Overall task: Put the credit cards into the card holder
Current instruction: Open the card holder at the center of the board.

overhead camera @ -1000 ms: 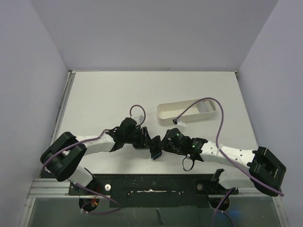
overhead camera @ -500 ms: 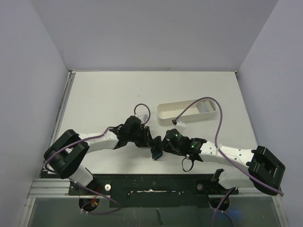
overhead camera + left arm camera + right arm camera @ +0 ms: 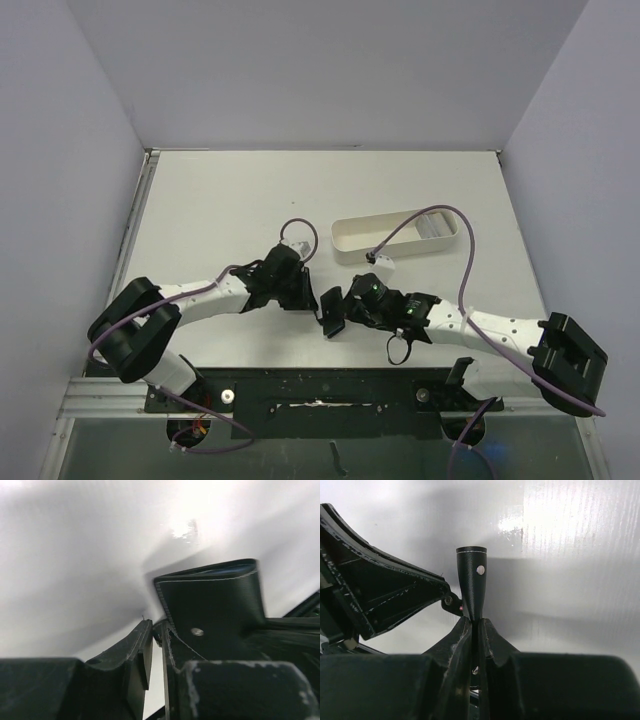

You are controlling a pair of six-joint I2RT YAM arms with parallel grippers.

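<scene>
The black card holder (image 3: 330, 312) is held partly unfolded above the table between my two grippers. My right gripper (image 3: 345, 306) is shut on one flap of the card holder (image 3: 472, 580), which shows edge-on with its snap stud. From the left, my left gripper (image 3: 308, 298) has its jaws drawn nearly together on the edge of the other flap. In the left wrist view, a thin slit of table shows behind the left gripper's tips (image 3: 156, 627), and the card holder (image 3: 212, 600) rises beyond them. Pale grey credit cards (image 3: 432, 228) lie in the right end of the white tray.
The long white oval tray (image 3: 350, 236) lies just behind the grippers, right of centre. My right arm's purple cable (image 3: 440, 212) arcs over it. In the right wrist view, the left gripper's black body (image 3: 375, 595) sits close at the left. Walls close in the table on three sides.
My left gripper has moved slightly beside the card holder and its jaws have closed from partly open to nearly together. The right gripper has kept its grip and hardly moved.
</scene>
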